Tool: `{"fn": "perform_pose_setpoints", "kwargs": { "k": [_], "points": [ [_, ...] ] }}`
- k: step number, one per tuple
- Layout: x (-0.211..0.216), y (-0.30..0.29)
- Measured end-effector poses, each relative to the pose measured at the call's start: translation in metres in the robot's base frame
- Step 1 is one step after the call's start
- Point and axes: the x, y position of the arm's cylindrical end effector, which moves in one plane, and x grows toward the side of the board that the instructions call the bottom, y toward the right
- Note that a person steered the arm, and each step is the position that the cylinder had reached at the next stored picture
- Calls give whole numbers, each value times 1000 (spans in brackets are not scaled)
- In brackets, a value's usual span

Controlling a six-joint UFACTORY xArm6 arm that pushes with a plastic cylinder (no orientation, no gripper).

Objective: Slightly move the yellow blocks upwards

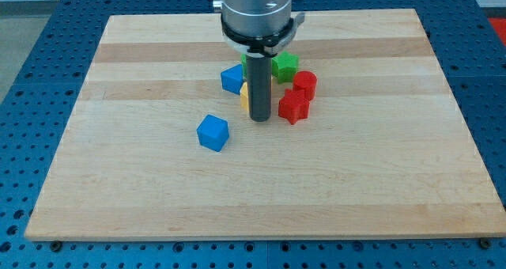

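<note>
1. my tip [260, 119] rested on the desk [142, 190] near the middle of the cluster of blocks, at the lower end of the straight dark rod [259, 87].
2. there were no jaws on this arm, only the rod, so nothing was held; i cannot tell any open or closed state for it.
3. a yellow block [245, 97] showed only as a thin sliver at the rod's left edge, mostly hidden behind it; its shape could not be made out. my tip stood just below and right of that sliver.
4. a blue block [232, 78], a faceted shape, sat just up and left of the yellow one, close to touching.
5. a blue cube [213, 132] lay apart, toward the view's lower left of my tip.
6. a red star-like block [293, 107] sat just right of my tip, with a red cylinder [305, 85] touching it above.
7. a green star-like block [285, 64] lay above the red cylinder, right of the rod.
8. a second green sliver [245, 58] peeked out at the rod's left, above the blue block; its shape was hidden.
</note>
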Motion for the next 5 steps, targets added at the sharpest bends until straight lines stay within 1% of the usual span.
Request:
{"fn": "perform_pose_setpoints", "kwargs": {
  "k": [2, 4, 5],
  "points": [
    [-2, 14],
    [-21, 14],
    [-23, 14]
  ]
}}
